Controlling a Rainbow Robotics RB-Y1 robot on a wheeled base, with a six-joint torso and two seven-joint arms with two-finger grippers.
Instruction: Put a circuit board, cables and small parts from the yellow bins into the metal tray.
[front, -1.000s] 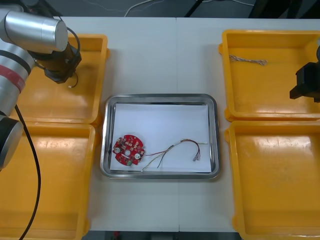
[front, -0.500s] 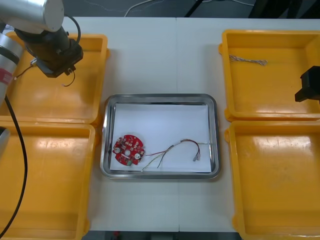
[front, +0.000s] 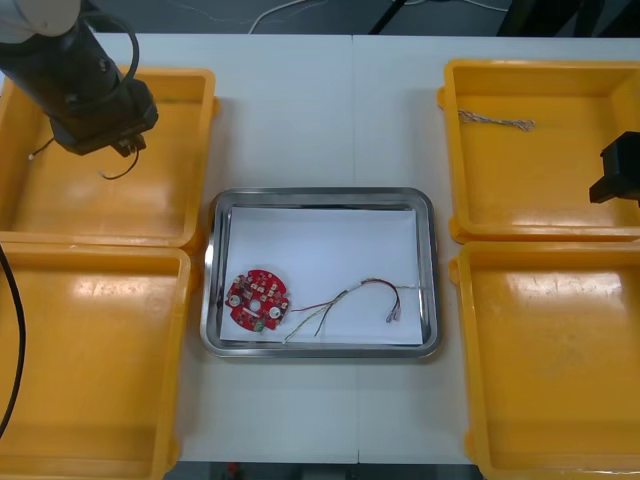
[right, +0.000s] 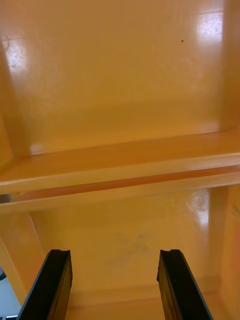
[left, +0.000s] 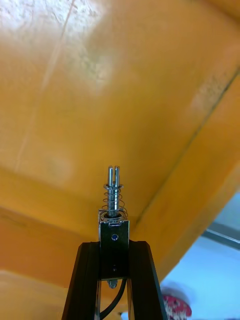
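Left tool (left: 114, 250) clamps small metal part (left: 114, 200) above yellow bin (front: 150, 210), beside metal tray (front: 320, 193).

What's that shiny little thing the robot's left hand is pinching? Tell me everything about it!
It is a small metal part, shiny and silvery: a boxy body with a blue dot, and a thin pin with a slotted tip sticking out, a fine spring coiled round it. A thin black wire hangs from its back end. The left gripper pinches the body between its black fingers, holding it over the far left yellow bin.
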